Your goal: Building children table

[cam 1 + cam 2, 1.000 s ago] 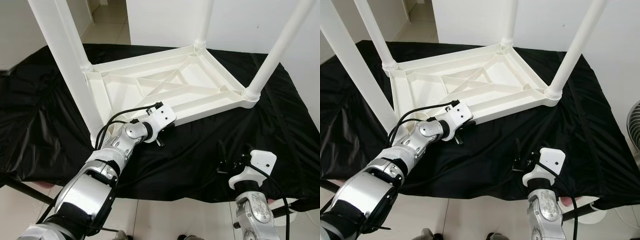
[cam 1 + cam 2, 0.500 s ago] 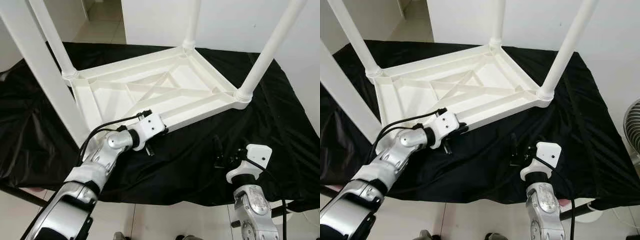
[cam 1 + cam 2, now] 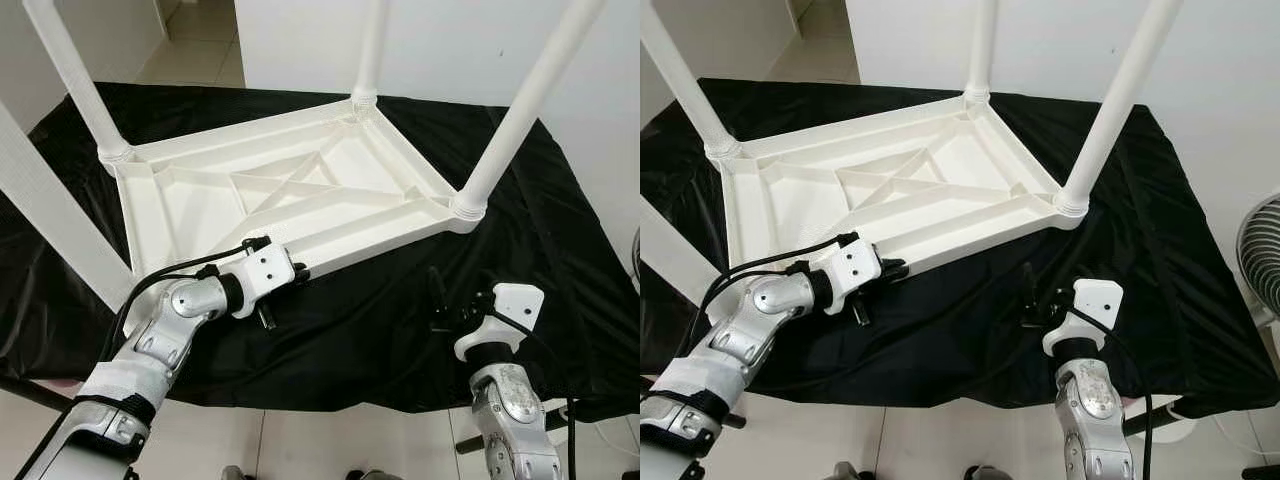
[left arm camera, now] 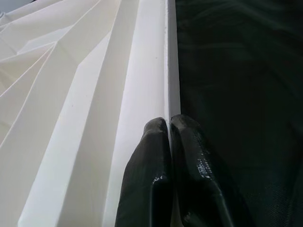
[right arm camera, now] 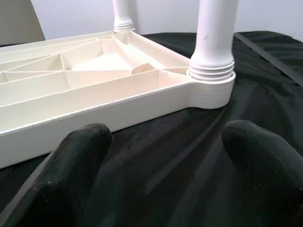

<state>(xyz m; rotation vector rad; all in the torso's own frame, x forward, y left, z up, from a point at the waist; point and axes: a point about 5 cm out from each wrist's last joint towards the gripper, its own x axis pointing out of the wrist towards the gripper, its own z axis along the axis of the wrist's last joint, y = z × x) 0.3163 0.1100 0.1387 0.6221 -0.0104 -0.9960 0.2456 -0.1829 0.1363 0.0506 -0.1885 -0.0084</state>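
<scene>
Inverted white plastic children's table [image 3: 290, 190] lies legs-up on black-draped counter [image 3: 560, 250] | left end effector [image 3: 295, 275] nearer, fingers pinching near rim, which runs along them | right end effector [image 3: 437, 300] spread, apart, facing near-right leg.

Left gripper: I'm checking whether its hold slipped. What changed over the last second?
No slip shows. The table shifted along with the left gripper, and the left arm now reaches out straighter. The left gripper stays shut on the table at about the same spot on its near rim. The right gripper still hovers open over the cloth.
</scene>
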